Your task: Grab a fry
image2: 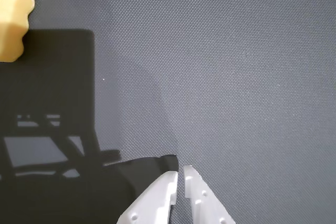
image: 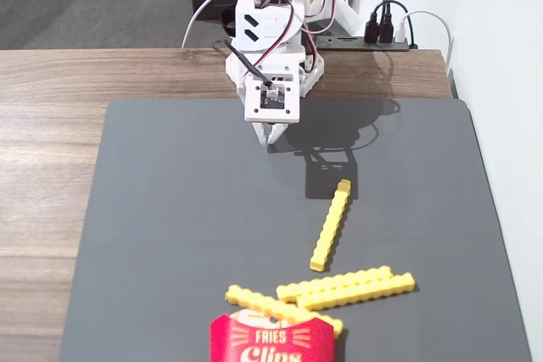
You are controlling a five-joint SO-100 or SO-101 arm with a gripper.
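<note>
Nearby, paired sticks (image: 349, 286) and carton (image: 272, 341) flank fry (image: 331, 225).

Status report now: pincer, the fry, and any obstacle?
Pincer shut, empty, low over the mat. Fry lies free on the mat, apart from the pincer. Nothing between them.

Bumpy yellow plastic fry (image: 331, 225), matt textured mat (image: 187, 209)

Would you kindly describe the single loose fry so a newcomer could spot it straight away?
In the fixed view, find the dark grey mat on the wooden table. Right of its centre, a thin yellow fry lies alone, nearly upright in the picture. Unlike the paired sticks below it and the one at the red carton, it touches nothing.
</note>
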